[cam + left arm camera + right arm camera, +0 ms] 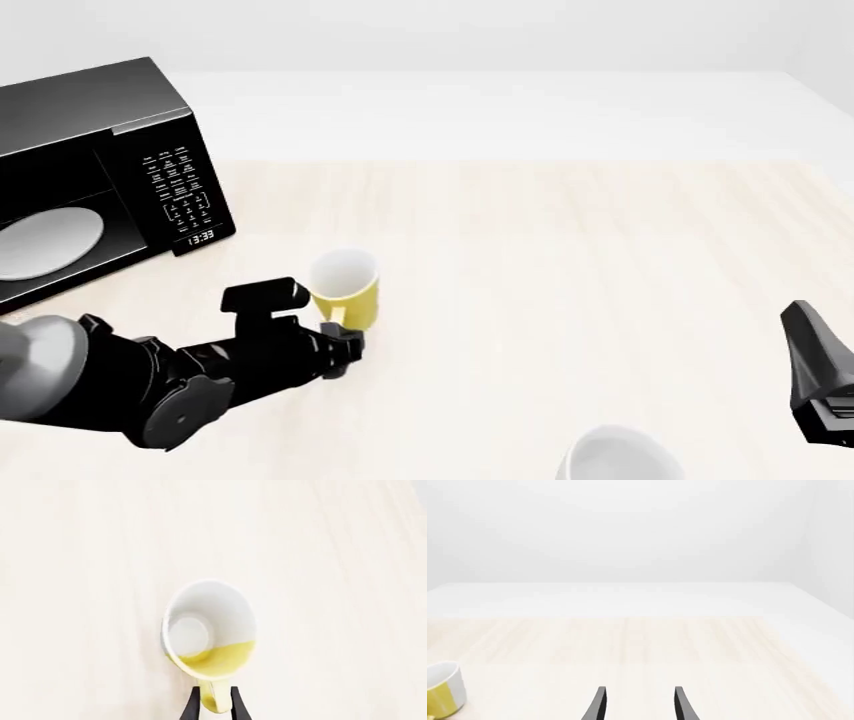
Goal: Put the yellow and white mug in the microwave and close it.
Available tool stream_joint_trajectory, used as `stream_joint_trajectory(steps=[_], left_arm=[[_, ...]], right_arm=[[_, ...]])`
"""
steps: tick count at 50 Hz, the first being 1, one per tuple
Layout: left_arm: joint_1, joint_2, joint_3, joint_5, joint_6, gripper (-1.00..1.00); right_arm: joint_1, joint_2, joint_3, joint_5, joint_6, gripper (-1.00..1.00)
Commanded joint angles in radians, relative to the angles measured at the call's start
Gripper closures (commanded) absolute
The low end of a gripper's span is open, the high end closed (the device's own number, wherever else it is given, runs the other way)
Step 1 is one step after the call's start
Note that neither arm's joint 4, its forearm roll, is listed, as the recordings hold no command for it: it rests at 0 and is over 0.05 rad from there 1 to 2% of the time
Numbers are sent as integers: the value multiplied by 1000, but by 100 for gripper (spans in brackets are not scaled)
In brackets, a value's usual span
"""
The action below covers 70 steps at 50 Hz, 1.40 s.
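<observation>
Gripping the yellow handle, the left jaws clamp the yellow and white mug at centre-left of the front view, upright on the counter. The microwave stands at upper left, its left part cropped, plate visible. The right jaws stand apart, holding nothing. A white cup is cut off at the lower edge.

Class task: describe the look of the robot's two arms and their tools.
Left arm: matte black, chunky segments, round joint cap, grey rounded base link. Left tool: two thin black blade-like fingers. Right tool: the same slim black fingers; its arm shows black housing. No cables or markings visible.
</observation>
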Motion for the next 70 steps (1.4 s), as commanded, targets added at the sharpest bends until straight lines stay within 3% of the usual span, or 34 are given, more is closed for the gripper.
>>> stream_joint_trajectory(steps=[1,34,54,55,70], left_arm=[[0,-22,13,4,-5,100],[65,-318,72,145,73,100],[196,-502,89,273,185,100],[230,-522,92,285,208,100],[365,-573,101,320,230,100]], right_arm=[[0,0,0,0,0,-100],[0,0,0,0,0,-100],[0,0,0,0,0,-100],[0,0,0,0,0,-100],[0,0,0,0,0,-100]])
